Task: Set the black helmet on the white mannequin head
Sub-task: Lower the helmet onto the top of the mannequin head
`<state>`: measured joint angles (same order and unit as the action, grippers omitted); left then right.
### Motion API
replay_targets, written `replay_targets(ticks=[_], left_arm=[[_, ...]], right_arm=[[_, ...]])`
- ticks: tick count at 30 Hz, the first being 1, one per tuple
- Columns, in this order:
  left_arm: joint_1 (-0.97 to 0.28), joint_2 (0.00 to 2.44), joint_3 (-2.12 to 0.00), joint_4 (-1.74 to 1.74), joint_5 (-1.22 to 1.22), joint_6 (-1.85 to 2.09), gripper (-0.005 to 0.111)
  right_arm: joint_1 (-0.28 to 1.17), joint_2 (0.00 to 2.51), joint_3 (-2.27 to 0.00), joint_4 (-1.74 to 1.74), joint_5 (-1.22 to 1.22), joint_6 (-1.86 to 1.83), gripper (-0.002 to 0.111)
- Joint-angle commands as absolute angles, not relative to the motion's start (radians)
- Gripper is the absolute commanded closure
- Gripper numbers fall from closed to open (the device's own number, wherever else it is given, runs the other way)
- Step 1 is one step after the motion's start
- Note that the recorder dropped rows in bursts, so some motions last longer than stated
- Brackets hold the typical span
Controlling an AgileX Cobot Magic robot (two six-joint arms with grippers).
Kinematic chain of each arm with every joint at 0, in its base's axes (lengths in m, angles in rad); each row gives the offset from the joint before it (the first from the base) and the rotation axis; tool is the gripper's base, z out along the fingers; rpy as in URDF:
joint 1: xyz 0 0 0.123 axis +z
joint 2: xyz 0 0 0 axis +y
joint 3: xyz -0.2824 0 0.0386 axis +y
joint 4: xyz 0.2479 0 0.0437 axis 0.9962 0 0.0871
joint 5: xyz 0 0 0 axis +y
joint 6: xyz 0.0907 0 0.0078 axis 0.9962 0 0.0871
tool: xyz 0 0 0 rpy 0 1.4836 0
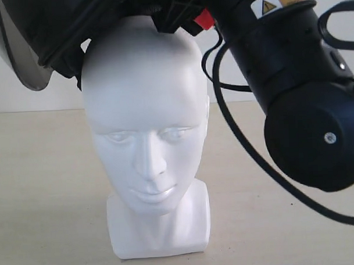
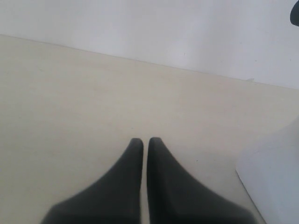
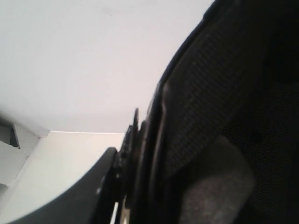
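Though it sits askew, one helmet [image 1: 63, 37] (black) tops one head [image 1: 144, 110].

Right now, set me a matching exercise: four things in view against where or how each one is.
Things:
1. helmet
2. mannequin head
3. left gripper
4. red buckle

Place or state:
a. jaws together, nothing between them
b. upright on the table
c. tilted over the crown of the head
d. poking out at the helmet's rim

Pairs: 1-c; 2-b; 3-a; 4-d
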<state>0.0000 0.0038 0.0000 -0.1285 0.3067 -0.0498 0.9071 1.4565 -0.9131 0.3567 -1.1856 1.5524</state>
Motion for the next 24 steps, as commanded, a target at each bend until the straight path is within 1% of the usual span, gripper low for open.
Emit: replay_targets(ticks=[1,24], left_arm=[[-0.006,0.0,0.0,-0.123,0.307,-0.059,0.102],[-0.006,0.0,0.0,-0.123,0.307,-0.059,0.102]], right_arm=[[0.907,1.431,-0.875,0.364,-1.221,1.57,0.108],[0.907,1.429,-0.861,0.39,-1.221,1.525,0.108]])
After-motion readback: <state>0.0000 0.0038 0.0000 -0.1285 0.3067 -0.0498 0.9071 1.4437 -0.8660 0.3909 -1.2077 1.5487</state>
